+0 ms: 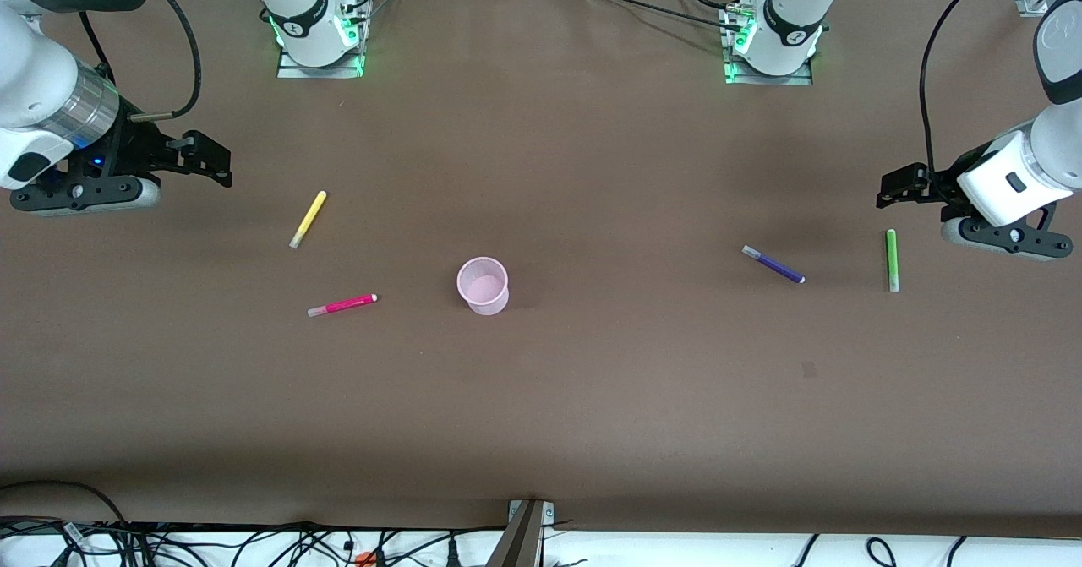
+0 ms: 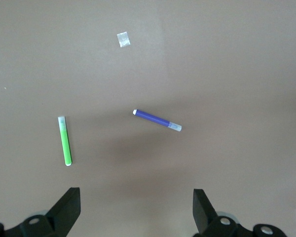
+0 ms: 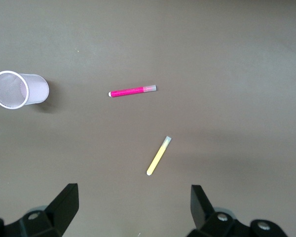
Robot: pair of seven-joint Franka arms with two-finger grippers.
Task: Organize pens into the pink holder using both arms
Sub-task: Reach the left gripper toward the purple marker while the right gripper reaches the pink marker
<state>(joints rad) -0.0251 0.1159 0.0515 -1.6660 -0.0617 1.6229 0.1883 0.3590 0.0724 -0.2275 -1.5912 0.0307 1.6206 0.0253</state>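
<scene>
The pink holder (image 1: 489,299) stands upright and empty mid-table; it also shows in the right wrist view (image 3: 38,89). The yellow pen (image 1: 308,218) (image 3: 158,156) and magenta pen (image 1: 342,305) (image 3: 132,91) lie flat toward the right arm's end. The purple pen (image 1: 773,264) (image 2: 157,120) and green pen (image 1: 891,259) (image 2: 65,141) lie flat toward the left arm's end. My right gripper (image 1: 211,161) (image 3: 133,202) is open and empty, over bare table beside the yellow pen. My left gripper (image 1: 896,187) (image 2: 136,205) is open and empty, over bare table beside the green pen.
A small pale scrap (image 1: 809,369) (image 2: 123,39) lies on the brown table, nearer to the front camera than the purple pen. The arm bases (image 1: 319,30) (image 1: 773,39) stand at the table's back edge. Cables lie along the front edge (image 1: 254,542).
</scene>
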